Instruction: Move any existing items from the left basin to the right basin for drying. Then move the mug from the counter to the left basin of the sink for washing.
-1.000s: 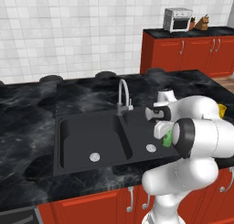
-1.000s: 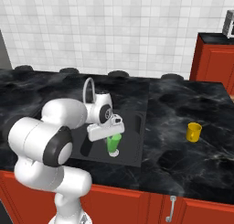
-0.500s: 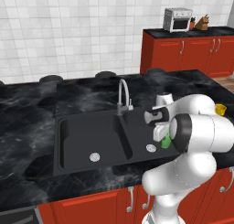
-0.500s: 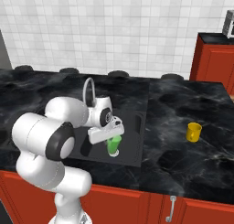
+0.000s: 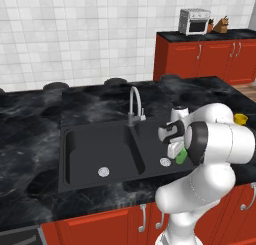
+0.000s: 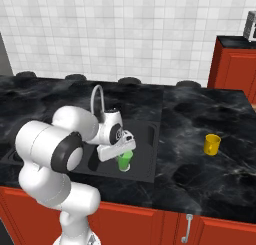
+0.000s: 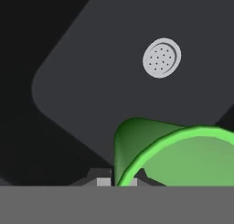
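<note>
While my gripper is pinched tight on the rim wall of the green cup, I hold it upright over the right basin, mouth up, narrow base down, long axis near vertical, above the silver drain.

The arm is glossy white, built from fat rounded segments like stacked capsules. Dark charcoal bands ring its joints, one broad black collar at the elbow. Its white wrist block carries a small round dark marking, and the claw ends in two small dark fingertips.
</note>
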